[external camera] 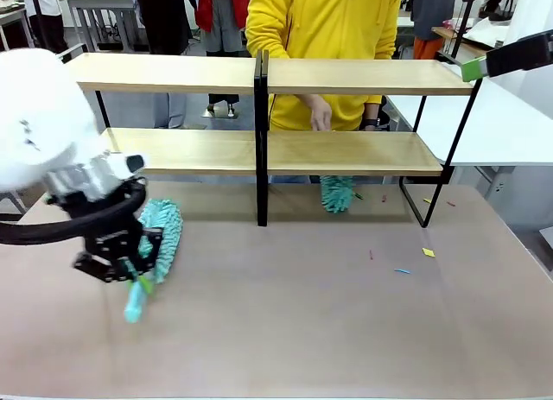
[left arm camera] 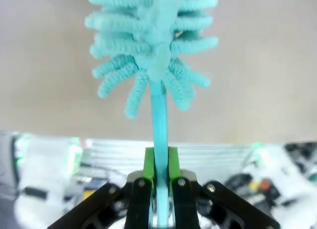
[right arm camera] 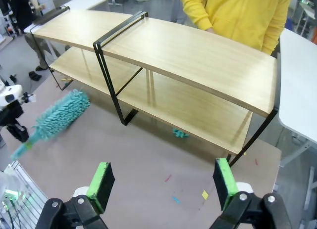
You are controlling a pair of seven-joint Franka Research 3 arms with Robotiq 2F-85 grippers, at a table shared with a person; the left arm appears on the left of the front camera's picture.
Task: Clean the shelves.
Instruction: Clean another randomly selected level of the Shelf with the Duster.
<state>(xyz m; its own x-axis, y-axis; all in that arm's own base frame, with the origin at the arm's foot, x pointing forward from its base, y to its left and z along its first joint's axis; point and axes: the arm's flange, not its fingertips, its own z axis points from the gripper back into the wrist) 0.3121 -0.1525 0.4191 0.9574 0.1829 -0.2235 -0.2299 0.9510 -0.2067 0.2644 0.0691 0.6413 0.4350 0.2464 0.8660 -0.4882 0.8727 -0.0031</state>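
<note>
L gripper (left arm camera: pixel 159 162) clamps teal duster (left arm camera: pixel 151 41); R gripper (right arm camera: pixel 162 182) wide; 2nd duster (external camera: pixel 336 193) prob. under shelves (external camera: pixel 354 76).

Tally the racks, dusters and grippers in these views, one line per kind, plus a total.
Two-tier racks, light wooden boards on black metal frames: 2 (left rack, right rack)
Fluffy teal dusters: 2 (held duster, far duster)
Black grippers with green pads: 2 (left gripper, right gripper)
Total: 6
</note>
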